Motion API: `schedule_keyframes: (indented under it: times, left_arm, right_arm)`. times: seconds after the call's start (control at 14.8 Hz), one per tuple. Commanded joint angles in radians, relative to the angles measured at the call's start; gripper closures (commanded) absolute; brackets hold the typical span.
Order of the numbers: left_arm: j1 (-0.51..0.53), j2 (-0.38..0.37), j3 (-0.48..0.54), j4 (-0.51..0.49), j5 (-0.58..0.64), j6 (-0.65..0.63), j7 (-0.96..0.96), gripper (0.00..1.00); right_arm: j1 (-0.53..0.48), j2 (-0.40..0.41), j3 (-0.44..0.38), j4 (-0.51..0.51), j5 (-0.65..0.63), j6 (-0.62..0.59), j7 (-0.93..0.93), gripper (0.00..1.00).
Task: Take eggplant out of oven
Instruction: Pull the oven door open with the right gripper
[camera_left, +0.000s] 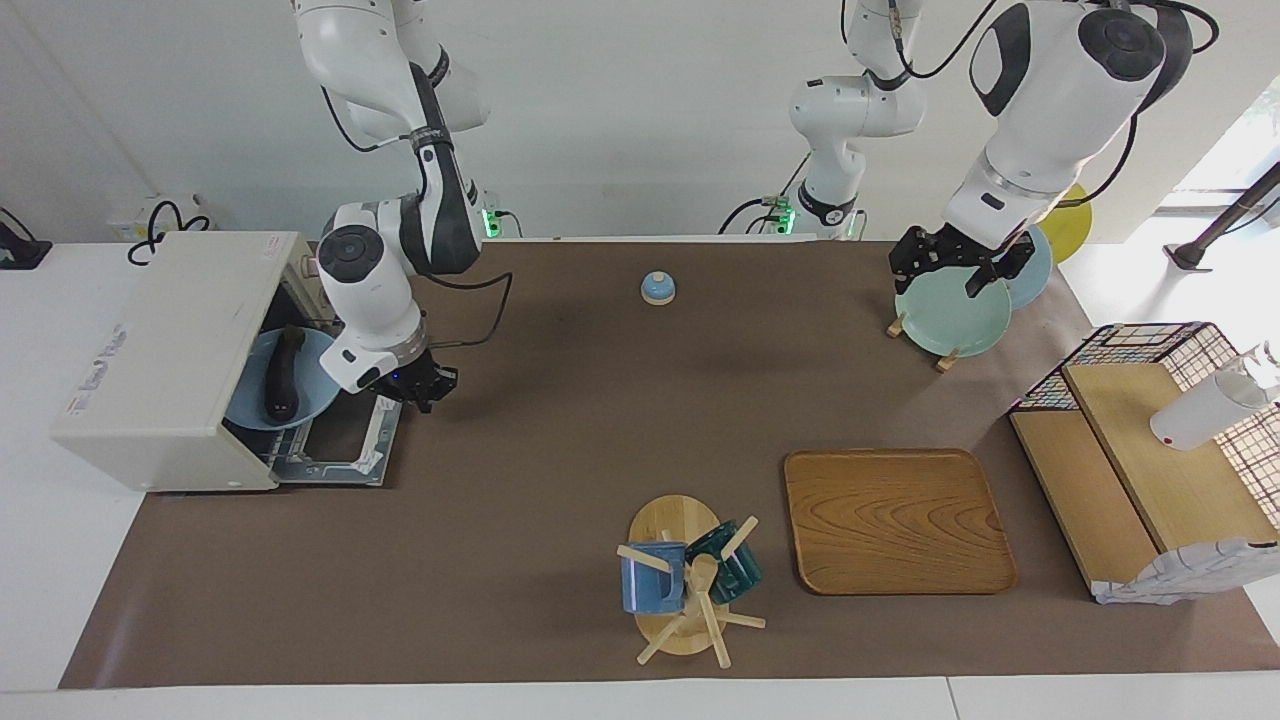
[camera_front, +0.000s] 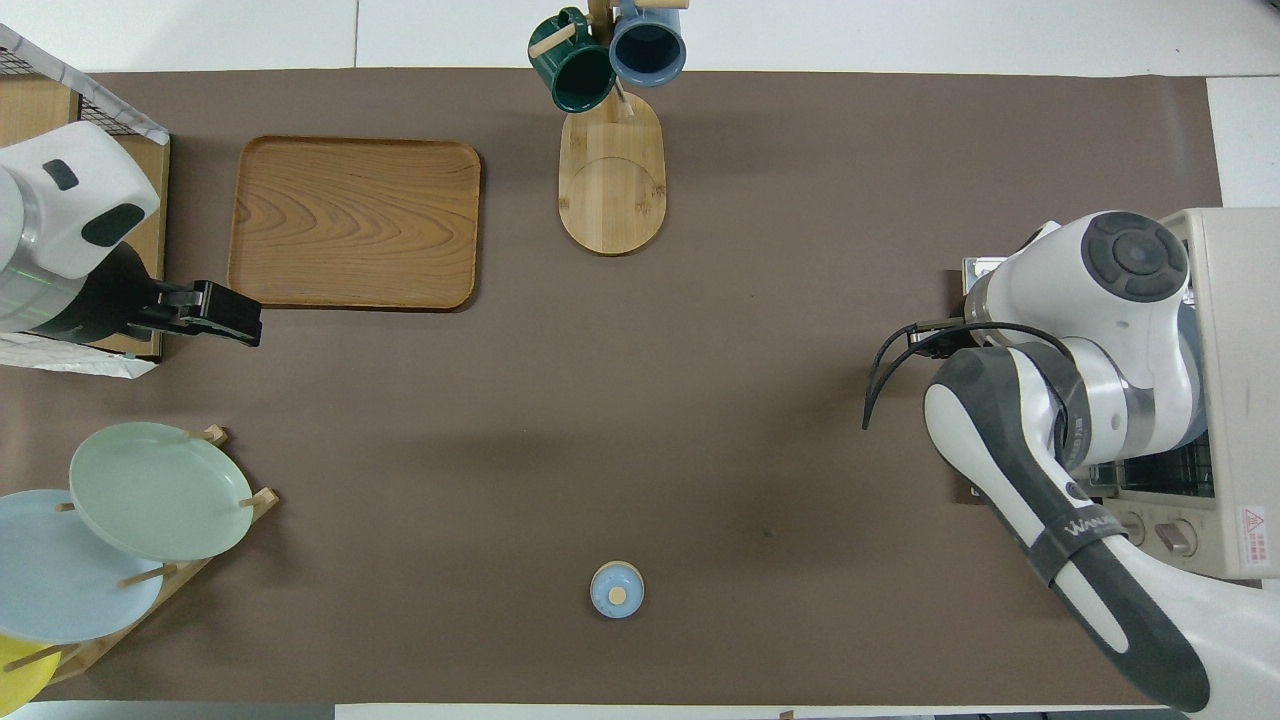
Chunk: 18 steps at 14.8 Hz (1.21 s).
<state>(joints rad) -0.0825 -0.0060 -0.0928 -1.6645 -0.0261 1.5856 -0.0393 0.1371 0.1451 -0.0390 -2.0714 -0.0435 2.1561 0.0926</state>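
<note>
The cream-white oven (camera_left: 165, 360) (camera_front: 1235, 380) stands at the right arm's end of the table, its glass door (camera_left: 335, 440) dropped flat onto the mat. Inside its mouth the dark eggplant (camera_left: 282, 378) lies lengthwise on a light blue plate (camera_left: 248, 405); in the overhead view the right arm hides both. My right gripper (camera_left: 425, 385) is low at the door's outer edge, near the middle of that edge. My left gripper (camera_left: 948, 268) (camera_front: 215, 315) waits open in the air over the mat between the plate rack and the tray.
A blue bell (camera_left: 657, 288) sits mid-table near the robots. A rack of plates (camera_left: 950, 320), a wooden tray (camera_left: 897, 520), a mug tree (camera_left: 685, 580) and a wire shelf unit (camera_left: 1150, 440) fill the left arm's half.
</note>
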Motion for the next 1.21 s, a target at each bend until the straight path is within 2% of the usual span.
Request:
schedule_keyframes:
  times: [0.0,0.13,0.2,0.47,0.67,0.74,0.81,0.88,0.94,1.15]
  left_arm:
    - [0.003,-0.014,0.001,0.0,0.014,-0.006,-0.001,0.0]
    - [0.003,-0.014,0.001,-0.001,0.012,0.011,-0.001,0.0]
    - [0.004,-0.014,0.001,-0.006,0.012,0.026,0.001,0.0]
    - [0.007,-0.04,0.001,-0.111,0.011,0.146,-0.001,0.0]
    - [0.007,-0.045,0.001,-0.188,-0.001,0.223,-0.001,0.0]
    - [0.007,-0.042,0.001,-0.211,-0.009,0.237,-0.005,0.0]
    - [0.007,-0.043,0.001,-0.251,-0.011,0.281,-0.005,0.0]
    - [0.007,-0.043,0.001,-0.289,-0.012,0.334,-0.004,0.0]
    - [0.004,-0.043,0.001,-0.323,-0.012,0.379,-0.004,0.0]
    - [-0.002,-0.026,-0.001,-0.357,-0.038,0.425,-0.001,0.0]
  right_arm:
    - [-0.022,-0.048,-0.012,0.022,-0.077,-0.09,0.003,0.58]
    - [-0.033,-0.065,-0.009,0.02,-0.209,-0.149,-0.001,0.58]
    - [-0.034,-0.067,-0.012,0.017,-0.232,-0.16,-0.002,0.58]
    - [-0.105,-0.085,-0.009,-0.029,-0.236,-0.139,-0.049,0.6]
    - [-0.139,-0.093,-0.009,-0.073,-0.236,-0.073,-0.06,0.61]
    - [-0.146,-0.097,-0.009,-0.09,-0.236,-0.053,-0.06,0.65]
    - [-0.146,-0.099,-0.009,-0.095,-0.236,-0.042,-0.06,0.74]
    - [-0.146,-0.099,-0.009,-0.095,-0.236,-0.042,-0.062,0.92]
    - [-0.145,-0.099,-0.009,-0.095,-0.236,-0.042,-0.065,1.0]
    - [-0.119,-0.087,0.002,-0.049,-0.236,-0.079,-0.082,1.0]
